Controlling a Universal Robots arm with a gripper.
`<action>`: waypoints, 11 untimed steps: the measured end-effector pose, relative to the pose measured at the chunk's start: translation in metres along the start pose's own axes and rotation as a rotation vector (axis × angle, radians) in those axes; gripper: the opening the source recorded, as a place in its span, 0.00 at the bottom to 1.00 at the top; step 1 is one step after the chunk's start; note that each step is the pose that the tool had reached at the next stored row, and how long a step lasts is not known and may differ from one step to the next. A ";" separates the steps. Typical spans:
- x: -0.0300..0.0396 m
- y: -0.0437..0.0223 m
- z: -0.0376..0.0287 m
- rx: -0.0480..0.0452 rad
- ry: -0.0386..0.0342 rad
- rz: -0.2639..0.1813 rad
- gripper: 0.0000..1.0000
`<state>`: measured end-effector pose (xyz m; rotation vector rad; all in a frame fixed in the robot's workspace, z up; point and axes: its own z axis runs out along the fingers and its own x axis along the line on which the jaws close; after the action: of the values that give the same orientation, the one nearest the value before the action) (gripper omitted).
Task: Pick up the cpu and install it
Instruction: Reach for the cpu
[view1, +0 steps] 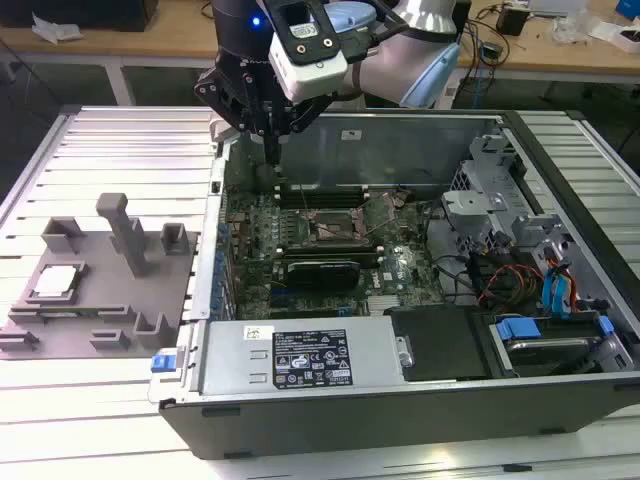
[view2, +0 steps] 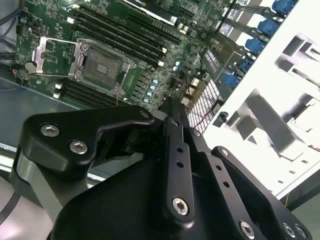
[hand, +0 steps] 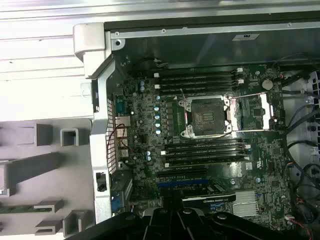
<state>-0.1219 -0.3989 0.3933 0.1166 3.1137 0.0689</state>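
i have the gripper (view1: 271, 150) hanging over the far side of the open computer case (view1: 400, 420), toward the exterior view's left, its fingers pressed together into one narrow tip with nothing held between them. the cpu (view1: 55, 283) lies flat in the grey tray (view1: 110, 335) on the slatted table (view1: 130, 150), outside the case on the exterior view's left and well apart from the gripper. in both wrist views the socket (hand: 207, 116) (view2: 102, 65) on the green board (hand: 150, 130) has its metal frame swung open and its dark middle bare.
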 end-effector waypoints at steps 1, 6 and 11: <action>0.0000 0.0000 0.0000 0.0000 0.0000 0.000 0.11; 0.0000 0.0000 0.0000 0.0000 0.0000 0.000 0.11; 0.0001 0.0000 0.0000 0.0000 0.0000 0.000 0.11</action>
<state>-0.1220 -0.3988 0.3933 0.1165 3.1137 0.0689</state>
